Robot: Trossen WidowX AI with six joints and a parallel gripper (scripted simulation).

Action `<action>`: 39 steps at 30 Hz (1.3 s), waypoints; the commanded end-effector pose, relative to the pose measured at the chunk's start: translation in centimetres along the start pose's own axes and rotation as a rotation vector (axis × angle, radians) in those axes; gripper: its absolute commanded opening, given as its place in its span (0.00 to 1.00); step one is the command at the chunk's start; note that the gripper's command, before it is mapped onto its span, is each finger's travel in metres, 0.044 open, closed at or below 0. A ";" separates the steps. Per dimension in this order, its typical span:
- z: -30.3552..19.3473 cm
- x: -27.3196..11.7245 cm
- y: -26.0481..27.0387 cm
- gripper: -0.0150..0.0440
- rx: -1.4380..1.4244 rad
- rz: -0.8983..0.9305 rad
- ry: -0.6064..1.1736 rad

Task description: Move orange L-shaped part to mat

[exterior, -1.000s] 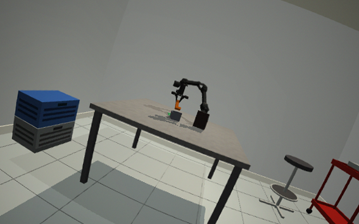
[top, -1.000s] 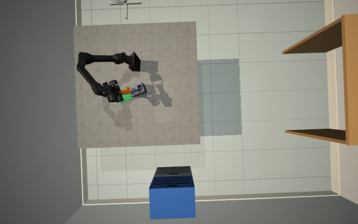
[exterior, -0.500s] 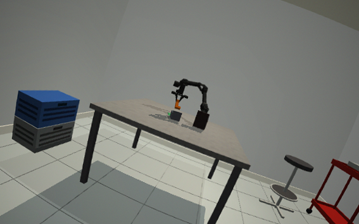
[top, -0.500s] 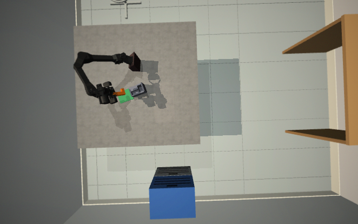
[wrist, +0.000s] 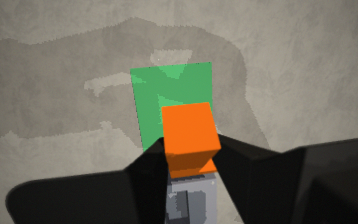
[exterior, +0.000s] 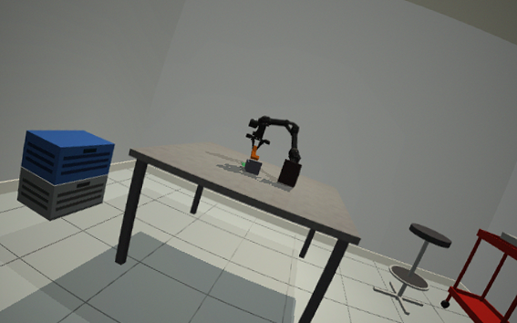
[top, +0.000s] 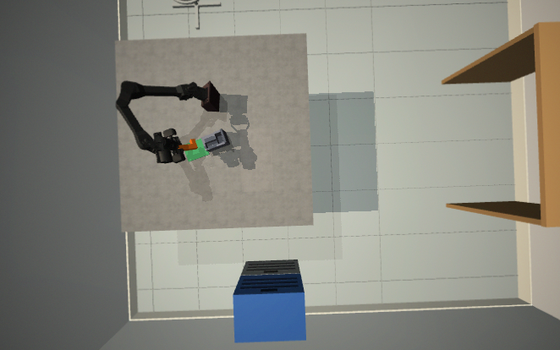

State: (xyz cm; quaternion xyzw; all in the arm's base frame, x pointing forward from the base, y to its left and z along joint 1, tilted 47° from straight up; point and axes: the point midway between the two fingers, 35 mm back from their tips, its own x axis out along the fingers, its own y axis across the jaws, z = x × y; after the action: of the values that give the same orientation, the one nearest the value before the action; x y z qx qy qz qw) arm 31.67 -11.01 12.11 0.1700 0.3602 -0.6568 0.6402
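The orange L-shaped part (top: pixel 192 144) (exterior: pixel 255 153) (wrist: pixel 190 128) is in the air, out of the tray, its L-shaped end hanging low. My gripper (exterior: pixel 254 146) (wrist: pixel 186 140) is shut on its other end. In the top view the part overlaps the green mat (top: pixel 197 155) (wrist: pixel 149 90); in the exterior view it hangs above table height. The grey tray (top: pixel 207 144) (exterior: pixel 253 167) (wrist: pixel 212 205) stands beside the mat, its pocket empty where it shows. The fingertips are hidden by the arm in the top view.
The arm's dark base block (top: pixel 211 98) (exterior: pixel 289 173) stands on the table (top: pixel 271 68) (exterior: pixel 211 168), on the same side as the tray. The tray is taller than the mat and adjoins its edge. Blue and grey crates (top: pixel 270 317) (exterior: pixel 67 158) stand off the table.
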 end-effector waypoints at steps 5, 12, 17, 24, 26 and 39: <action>0.0 1.3 -0.1 0.25 -0.006 -0.003 -0.003; 0.0 2.4 -0.1 0.25 -0.006 -0.003 -0.003; 0.0 3.2 -0.1 0.25 -0.005 -0.003 -0.004; 0.0 4.2 -0.1 0.25 -0.005 -0.004 -0.004; 0.0 4.5 -0.1 0.25 -0.005 -0.004 -0.004; 0.1 6.2 -0.2 0.25 -0.005 -0.004 -0.006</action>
State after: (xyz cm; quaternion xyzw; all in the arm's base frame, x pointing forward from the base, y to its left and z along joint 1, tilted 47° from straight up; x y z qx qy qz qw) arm 30.88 -15.36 8.16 0.1692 0.3588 -0.6578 0.6402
